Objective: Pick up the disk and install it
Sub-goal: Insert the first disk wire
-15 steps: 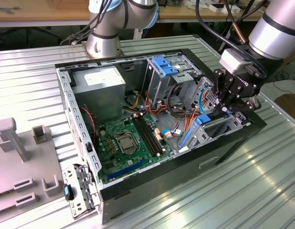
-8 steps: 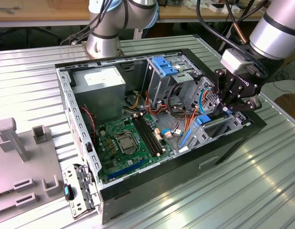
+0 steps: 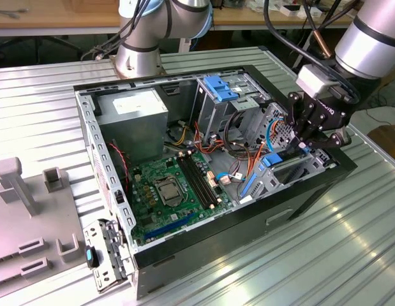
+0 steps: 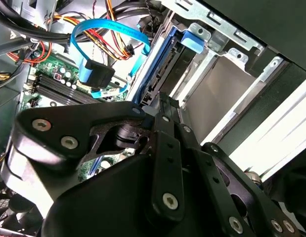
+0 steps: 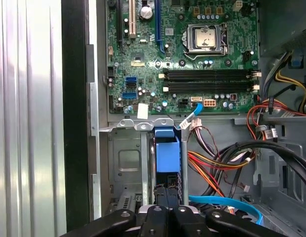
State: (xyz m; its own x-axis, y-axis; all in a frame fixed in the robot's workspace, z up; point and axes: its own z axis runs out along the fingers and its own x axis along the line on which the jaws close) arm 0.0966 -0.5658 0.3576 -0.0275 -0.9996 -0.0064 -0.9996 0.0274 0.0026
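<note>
The disk (image 3: 268, 160), dark with a bright blue carrier, stands on edge inside the metal drive bay (image 3: 299, 169) at the corner of the open computer case on the exterior view's right. My gripper (image 3: 304, 145) hangs just above that bay. In both wrist views the black fingers lie close together at the disk's near end: gripper (image 5: 167, 193) against the dark end of the disk (image 5: 166, 153), and gripper (image 4: 160, 106) against the blue rail of the disk (image 4: 152, 64). I cannot tell whether anything is pinched between them.
Orange, red and blue cables (image 3: 245, 153) crowd the space beside the bay. The motherboard (image 3: 171, 191) and power supply (image 3: 130, 111) fill the case's other side. A light-blue latch plate (image 3: 219, 86) sits at the back. Grey fixtures (image 3: 31, 210) and a small bracket (image 3: 90, 256) lie outside.
</note>
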